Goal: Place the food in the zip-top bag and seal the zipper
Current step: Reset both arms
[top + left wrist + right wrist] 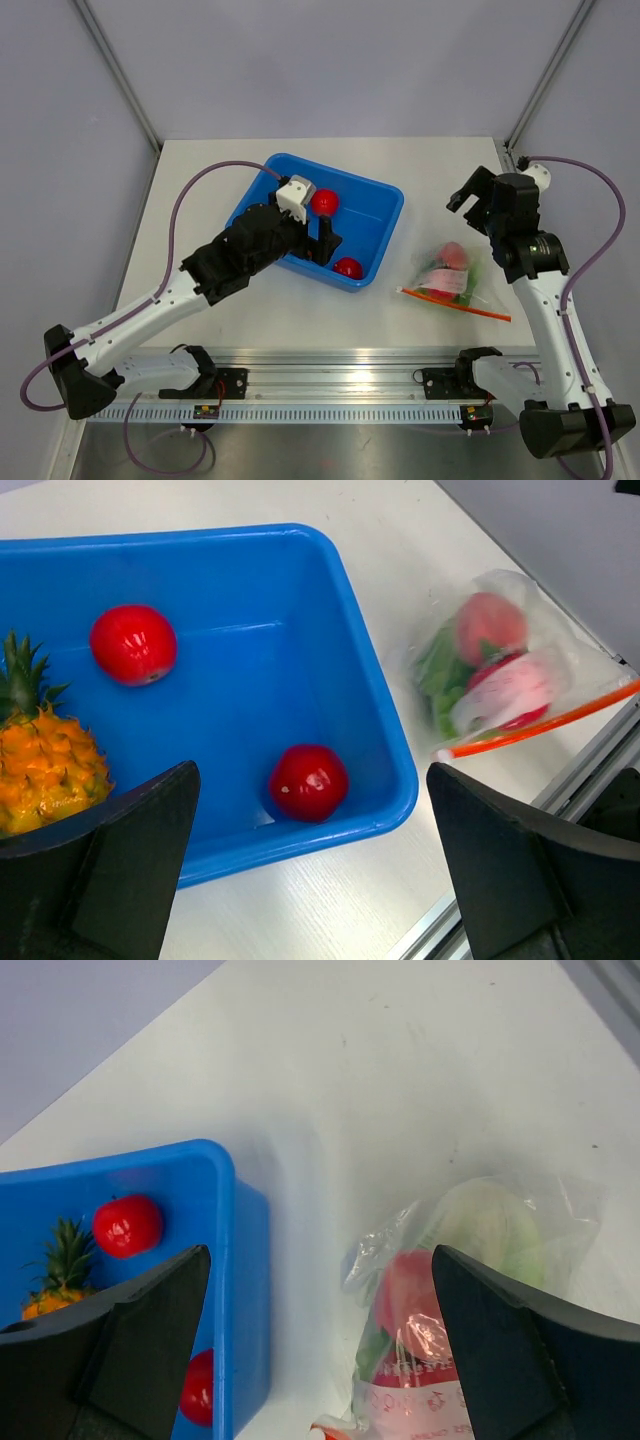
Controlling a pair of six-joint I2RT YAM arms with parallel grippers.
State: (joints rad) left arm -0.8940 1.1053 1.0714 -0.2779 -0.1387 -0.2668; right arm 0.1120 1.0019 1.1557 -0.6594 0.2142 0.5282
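Observation:
The clear zip-top bag point(450, 272) lies on the table right of a blue tub point(392, 196). It holds a red fruit, a pink peach and green cabbage. Its orange-red zipper point(458, 304) runs along the near edge. The tub holds two round red fruits point(324, 201) point(347, 267) and the pineapple point(45, 770), which my left arm hides in the top view. My left gripper point(325, 240) is open and empty above the tub's near right corner, over the nearer red fruit point(308, 780). My right gripper point(470, 195) is open and empty above the table, beyond the bag point(470, 1300).
An aluminium rail point(320, 380) runs along the table's near edge, just in front of the bag's zipper point(560, 720). Metal frame posts point(115, 70) stand at the back corners. Bare white table separates the tub's right wall point(225, 1260) from the bag.

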